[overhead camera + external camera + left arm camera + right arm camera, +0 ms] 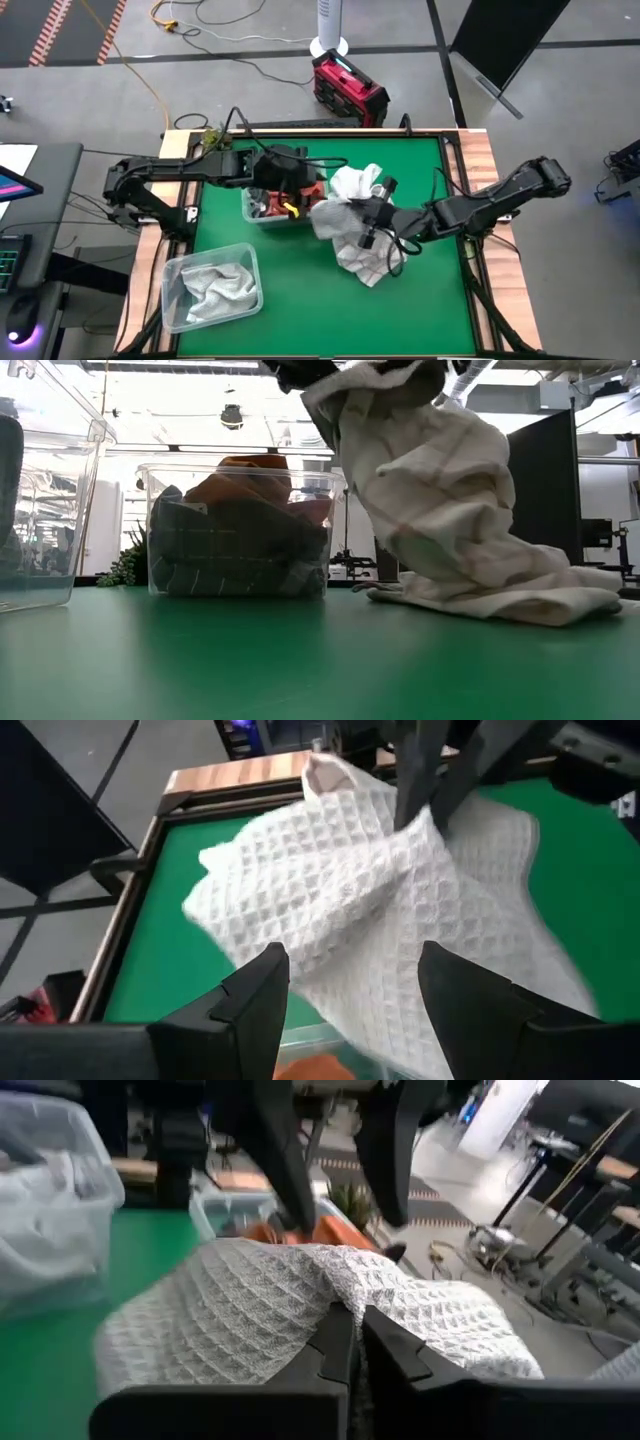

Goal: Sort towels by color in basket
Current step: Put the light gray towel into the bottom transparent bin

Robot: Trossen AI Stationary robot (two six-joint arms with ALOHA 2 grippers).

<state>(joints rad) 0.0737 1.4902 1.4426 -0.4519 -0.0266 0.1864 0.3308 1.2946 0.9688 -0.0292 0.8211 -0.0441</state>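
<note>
While the right gripper (350, 1342) pinches the white towel (350, 215) (held up at 3 o'clock of the middle bin (268, 212)), lift it clear first; the left gripper (350, 982) waits open.

Reached in from the table's left edge, left gripper (300, 186) near the centre with fingers (262, 988) spread apart. Stretched in high from the right side, right gripper (362, 212) close beside the left one, fingers (345, 1342) pressed together on white cloth.
</note>
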